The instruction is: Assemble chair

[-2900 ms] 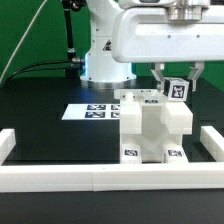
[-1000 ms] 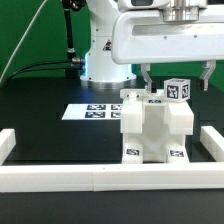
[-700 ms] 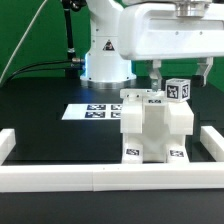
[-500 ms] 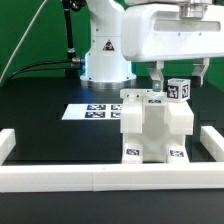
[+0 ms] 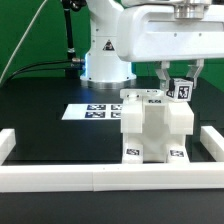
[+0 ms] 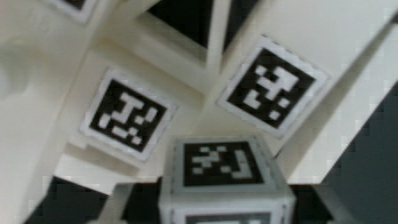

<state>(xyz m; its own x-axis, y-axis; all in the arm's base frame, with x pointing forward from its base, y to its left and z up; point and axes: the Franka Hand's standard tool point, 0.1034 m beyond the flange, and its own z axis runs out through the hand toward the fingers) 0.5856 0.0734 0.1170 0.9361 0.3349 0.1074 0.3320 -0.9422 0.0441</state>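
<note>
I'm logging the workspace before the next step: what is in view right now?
chair assembly: one, white with black-and-white tags, right of the middle, by the front border wall.
small cube: one, white, tagged, tilted, above the assembly on the exterior view's right.
marker board: one, white with tags, flat behind the assembly.
border wall: one, white, along the front and both sides.
table: one, black.
robot base: one, white, at the back.
gripper: one, fingers either side of the cube; grip unclear.
</note>
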